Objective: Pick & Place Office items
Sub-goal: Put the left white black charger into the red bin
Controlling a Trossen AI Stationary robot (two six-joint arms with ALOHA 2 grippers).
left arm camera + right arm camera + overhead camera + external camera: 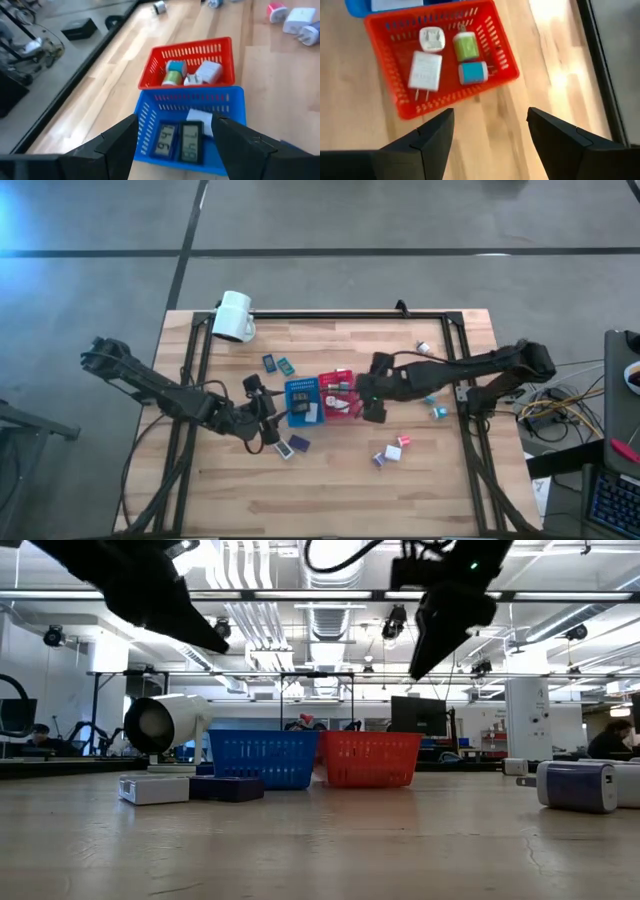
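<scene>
Table (330, 490) of light wood carries a blue basket (302, 402) and a red basket (340, 393), touching side by side. Left gripper (268, 423) hangs just beside the blue basket, fingers wide and empty. Right gripper (366, 395) hangs beside the red basket, also wide, empty. Small chargers (425, 70) lie inside the red basket; others (392, 452) are scattered on the wood.

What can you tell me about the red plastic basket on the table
The red plastic basket is a small rectangular tray with slotted walls, sitting upright on the wooden table, side by side with the blue plastic basket. Inside lie two white plug adapters, a green piece and a teal piece. The open right gripper hovers above it, touching nothing.
</scene>
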